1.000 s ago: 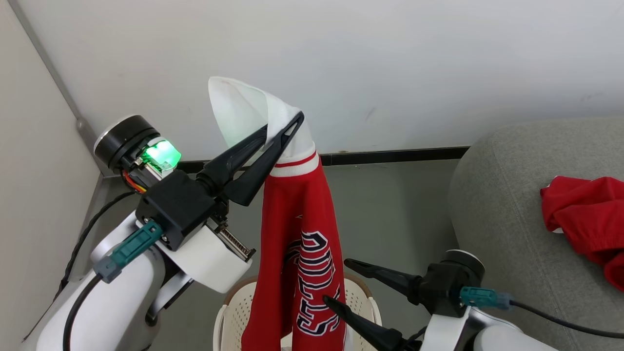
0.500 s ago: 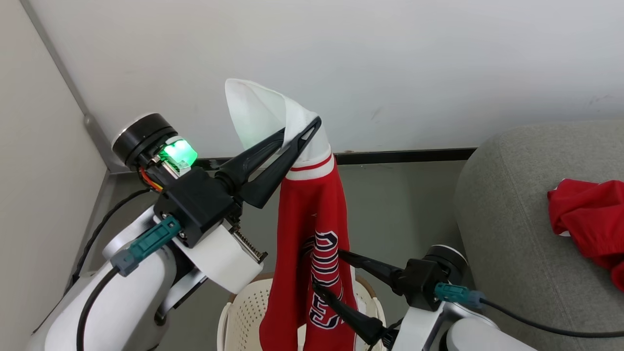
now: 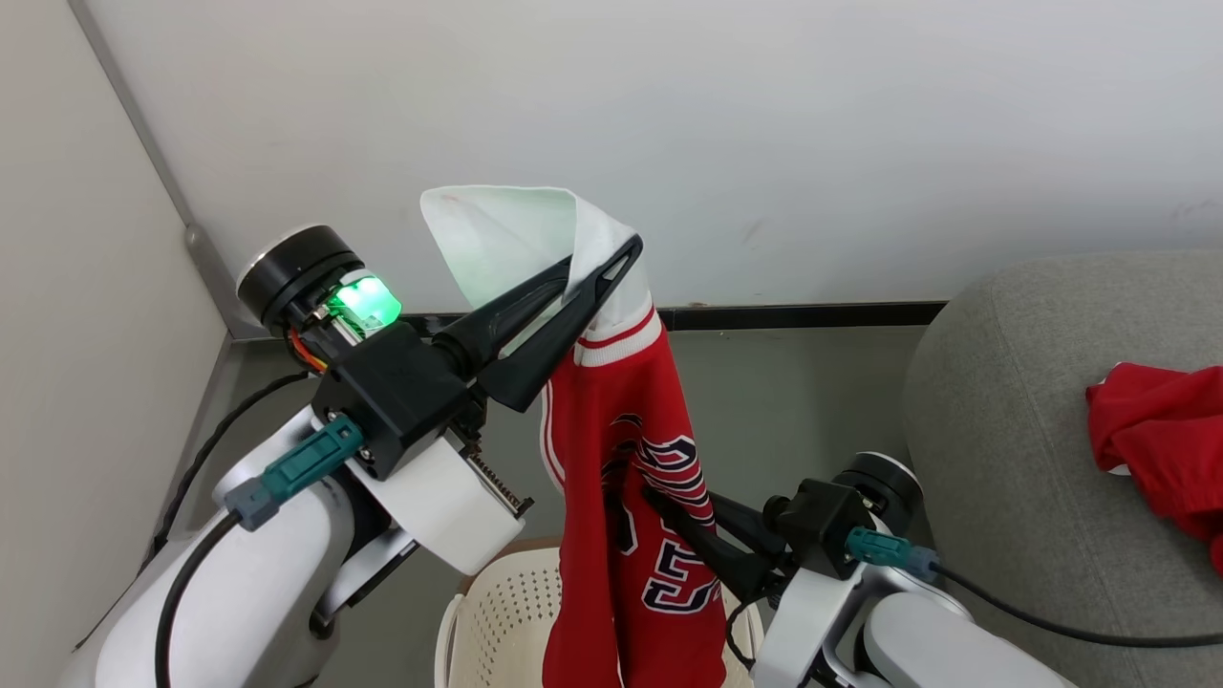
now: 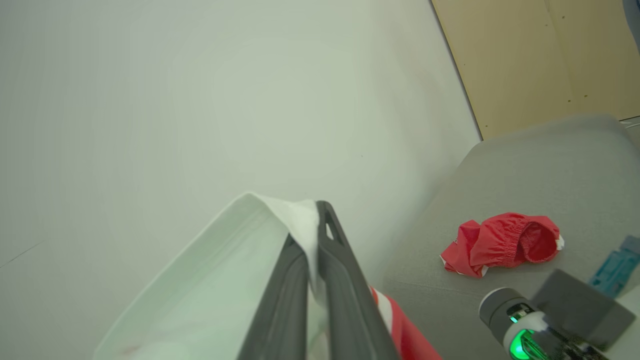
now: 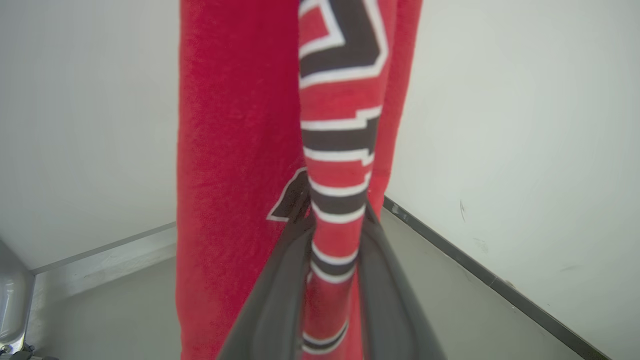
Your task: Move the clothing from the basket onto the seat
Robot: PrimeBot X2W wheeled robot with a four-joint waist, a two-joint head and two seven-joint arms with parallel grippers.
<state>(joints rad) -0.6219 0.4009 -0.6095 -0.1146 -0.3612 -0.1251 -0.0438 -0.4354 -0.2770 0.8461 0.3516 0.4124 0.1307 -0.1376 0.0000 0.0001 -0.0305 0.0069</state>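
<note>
Right end effector (image 5: 334,220) is now closing on the hanging jersey (image 3: 611,430).

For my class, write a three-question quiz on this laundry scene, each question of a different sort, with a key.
1. True or false: the shorts lie on the seat.
2. The left tool grips the shirt by: A its white end, B its lettering, C its bottom hem.
3. What stands below the hanging shirt?

Key: 1 true. 2 A. 3 The basket.
</note>
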